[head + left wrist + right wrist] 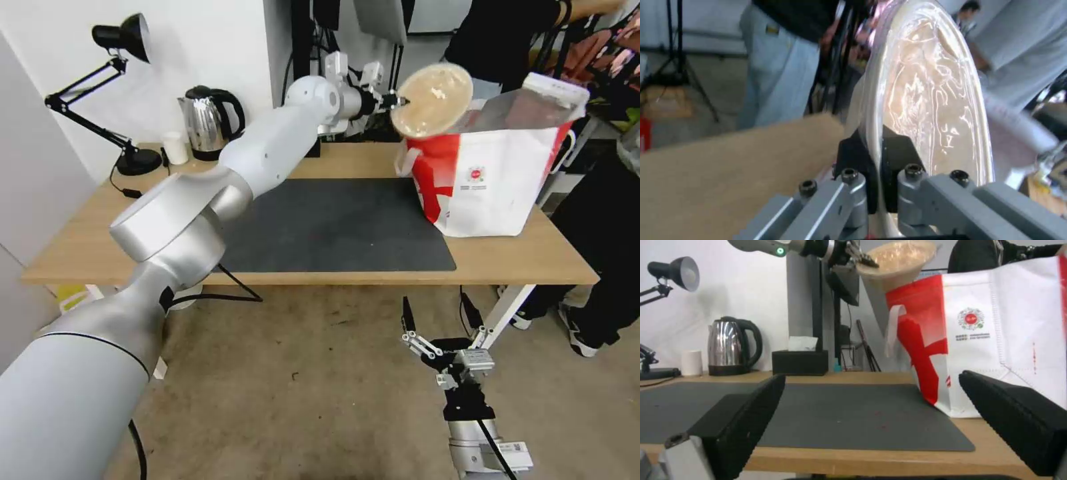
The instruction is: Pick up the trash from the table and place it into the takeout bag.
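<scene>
The right gripper [437, 320] is held in front of the table [533, 257] edge, its black fingers [744, 416] spread wide and empty. The left gripper [399, 101] pinches the rim of the tan-filled clear-domed bowl [431, 99], tilted on edge above the takeout bag [493, 177] mouth.

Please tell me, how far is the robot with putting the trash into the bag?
Nearly finished, it seems. The dark mat on the table carries no trash. The left gripper holds the tan-filled bowl, tilted on edge, above the takeout bag; releasing it remains. The right gripper waits open, in front of the table edge.
</scene>
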